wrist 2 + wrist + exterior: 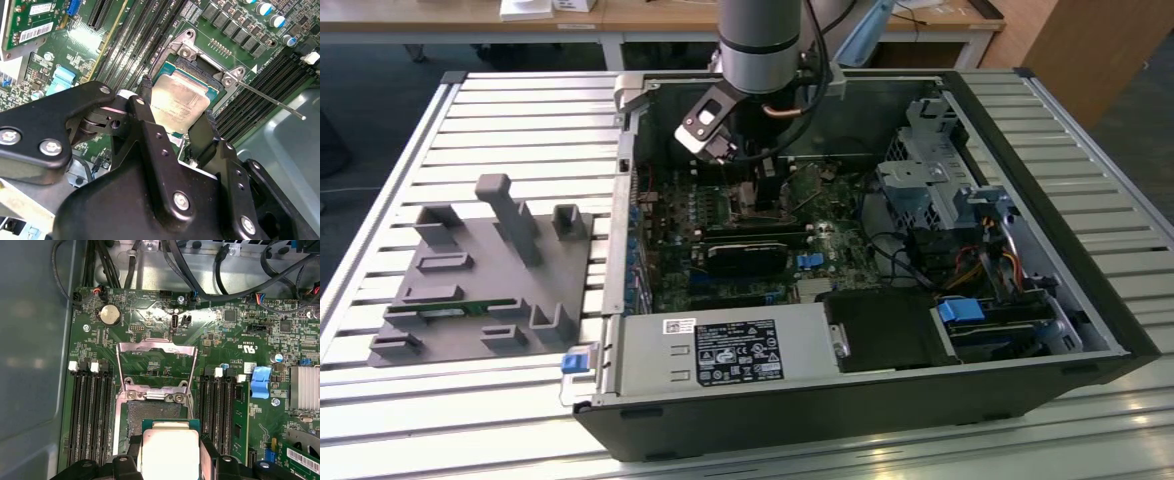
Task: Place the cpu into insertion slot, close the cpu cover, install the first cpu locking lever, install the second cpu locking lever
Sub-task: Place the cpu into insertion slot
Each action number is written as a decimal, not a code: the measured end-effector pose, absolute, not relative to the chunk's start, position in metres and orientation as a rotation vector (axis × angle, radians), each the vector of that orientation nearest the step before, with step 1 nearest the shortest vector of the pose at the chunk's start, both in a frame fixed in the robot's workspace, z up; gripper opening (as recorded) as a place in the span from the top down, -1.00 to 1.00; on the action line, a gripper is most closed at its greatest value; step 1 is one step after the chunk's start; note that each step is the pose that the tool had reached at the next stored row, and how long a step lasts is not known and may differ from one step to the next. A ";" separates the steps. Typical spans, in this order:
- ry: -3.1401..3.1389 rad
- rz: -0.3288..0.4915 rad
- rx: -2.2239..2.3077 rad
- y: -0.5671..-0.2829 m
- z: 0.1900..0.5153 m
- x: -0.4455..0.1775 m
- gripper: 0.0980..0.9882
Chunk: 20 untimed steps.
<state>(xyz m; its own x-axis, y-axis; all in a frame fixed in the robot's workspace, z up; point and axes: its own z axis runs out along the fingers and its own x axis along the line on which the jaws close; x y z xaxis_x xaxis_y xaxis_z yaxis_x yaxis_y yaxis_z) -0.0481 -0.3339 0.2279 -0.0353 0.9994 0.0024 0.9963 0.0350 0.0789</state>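
The tool (176,102) is closed down to chip width. Its two black fingers (145,87) press on opposite edges of the cpu (182,100), so it has the chip in hand, silver lid facing up toward the wrist.

Directly under the tool is the insertion slot (155,412). To me the chip looks to be hanging just over it rather than seated, because part of the dark contact field shows past the chip's far edge. How much gap there is, I can't tell.

Just beyond the fingertips the cpu cover (155,346) stands swung up on its hinge. A thin locking lever (272,102) pokes out to one side of the tool, unhooked. Rows of memory slots (90,410) run on either side of the tool across the green motherboard (95,347). All of this sits inside the open computer case (854,420) on the slatted tabletop (520,120).

My worry is alignment. If the chip goes down slightly offset or tipped, a corner would ride on the silver rim or bear on the fine contacts and bend them. With only the edges pinched, a small knock could twist the chip in the grip. There is also little room around the fingers, and brushing the raised cover could drop it onto the chip or the tool.
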 end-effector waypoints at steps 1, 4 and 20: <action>2.221 0.090 2.144 -0.334 0.228 -0.048 0.00; 2.221 0.091 2.144 -0.334 0.227 -0.048 0.00; 2.203 0.089 2.162 -0.331 0.215 -0.045 0.00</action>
